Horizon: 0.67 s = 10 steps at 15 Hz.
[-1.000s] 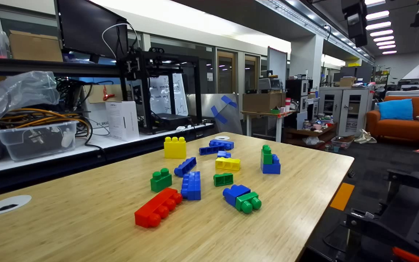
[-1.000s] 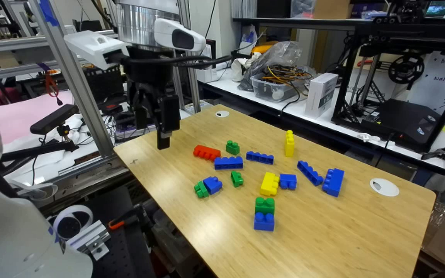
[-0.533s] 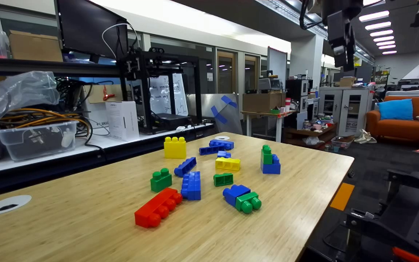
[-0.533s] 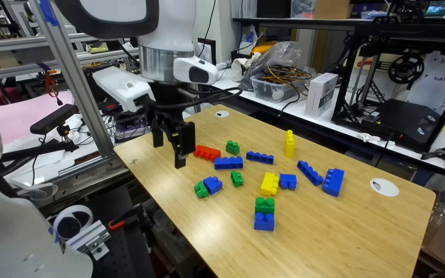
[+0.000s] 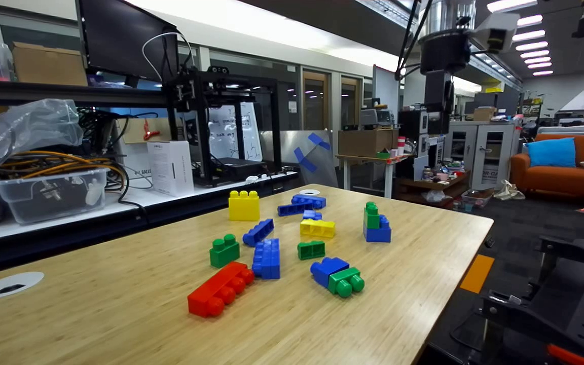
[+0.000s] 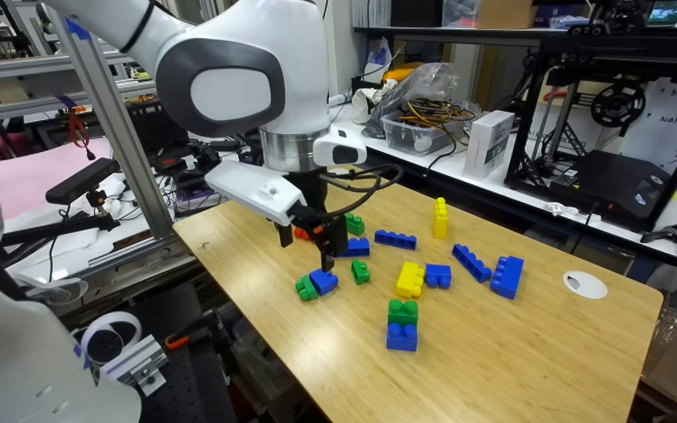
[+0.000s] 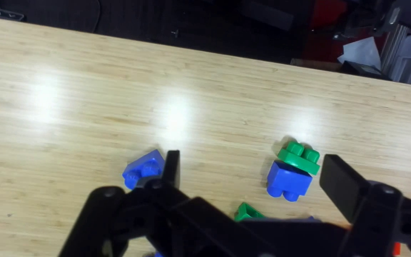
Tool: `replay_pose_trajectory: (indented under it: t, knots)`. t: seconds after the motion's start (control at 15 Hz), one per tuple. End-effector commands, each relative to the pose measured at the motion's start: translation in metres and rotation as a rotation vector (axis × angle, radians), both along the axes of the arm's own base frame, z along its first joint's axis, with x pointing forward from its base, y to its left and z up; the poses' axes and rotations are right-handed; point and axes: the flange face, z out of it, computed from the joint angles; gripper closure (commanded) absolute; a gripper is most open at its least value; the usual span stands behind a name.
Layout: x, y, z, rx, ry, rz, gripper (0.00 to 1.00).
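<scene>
Wrist view: the end effector [image 7: 252, 160] is held spread and empty above the bench [image 7: 84, 89].
A short blue brick [image 7: 289, 180] and a small green brick [image 7: 299, 159] are seen between the parted jaws, off to one side of the gap; whether they are joined or merely touching cannot be told. A hollow green brick [image 7: 242, 211] is partly hidden nearby. In both exterior views, clear space is left under the end effector, so no brick appears to be touched. The step in hand is judged an approach from above; for the pair to be gripped, sideways centring, alignment and lowering would be called for.
</scene>
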Motion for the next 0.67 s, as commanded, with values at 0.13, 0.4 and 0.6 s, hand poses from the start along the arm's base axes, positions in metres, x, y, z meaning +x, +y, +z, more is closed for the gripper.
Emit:
replay_pose_trajectory:
  t: [0.13,0.4,0.6]
  knots:
    - [0.047,-0.016,-0.037,-0.011,-0.018,0.095,0.00]
    - [0.045,-0.014,-0.037,-0.016,-0.006,0.074,0.00]
    - [0.042,-0.013,-0.032,-0.016,-0.017,0.075,0.00]
